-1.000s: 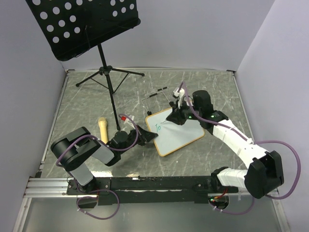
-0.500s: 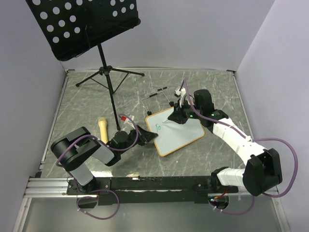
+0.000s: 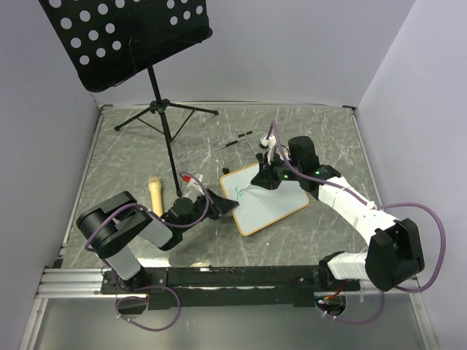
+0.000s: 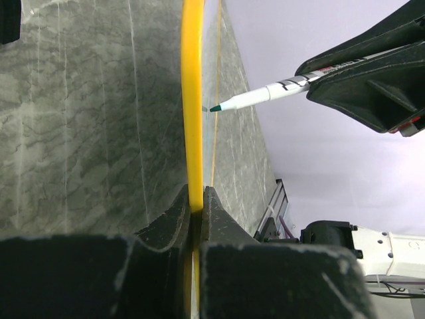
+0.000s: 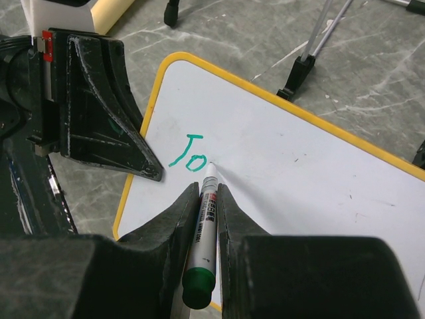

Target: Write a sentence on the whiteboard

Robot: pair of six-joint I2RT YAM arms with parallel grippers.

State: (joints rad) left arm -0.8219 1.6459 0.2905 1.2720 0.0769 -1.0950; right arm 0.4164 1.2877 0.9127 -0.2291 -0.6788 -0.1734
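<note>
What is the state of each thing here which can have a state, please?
whiteboard: held up at a tilt, green "To" written on it, frame clamped at one edge.
marker: uncapped, tip at the board just beside the letters.
left end effector: shut on the whiteboard frame.
right end effector: shut on the marker.
music stand: standing upright.

My left tool point(image 3: 230, 207) blocks the whiteboard's point(image 3: 273, 204) 9 o'clock corner. Music stand point(image 3: 124, 36) legs and a wire frame point(image 5: 300, 72) crowd 10–12. Table point(image 3: 321, 131) open at 1–2 and 5–6 for my right tool point(image 5: 207, 193) with the marker point(image 5: 204, 239).
</note>
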